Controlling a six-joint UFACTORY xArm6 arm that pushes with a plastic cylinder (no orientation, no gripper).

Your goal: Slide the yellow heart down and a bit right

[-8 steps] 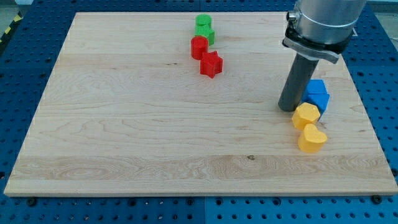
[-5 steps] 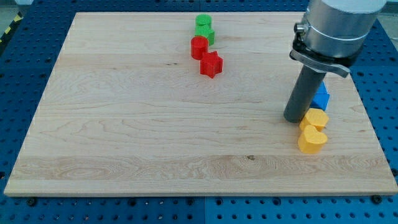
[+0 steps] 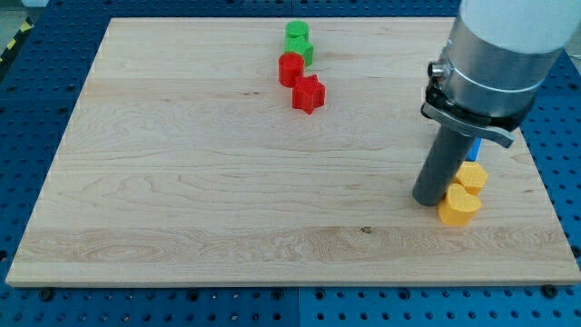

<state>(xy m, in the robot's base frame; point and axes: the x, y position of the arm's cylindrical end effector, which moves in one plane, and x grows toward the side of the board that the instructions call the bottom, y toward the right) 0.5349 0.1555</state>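
The yellow heart [image 3: 460,206] lies near the board's lower right. My tip [image 3: 428,200] rests on the board just left of it, touching or nearly touching its upper left side. A yellow hexagon block [image 3: 471,176] sits right above the heart, partly hidden by the rod. A blue block [image 3: 476,145] shows only as a sliver behind the rod.
A red star [image 3: 308,93] and a red cylinder [image 3: 290,68] sit at the top centre, with two green blocks [image 3: 299,41] above them. The wooden board's right edge [image 3: 536,173] is close to the yellow blocks.
My tip has moved down the view and slightly right, from beside the blue block to beside the heart. The yellow hexagon and heart have shifted a little right and down.
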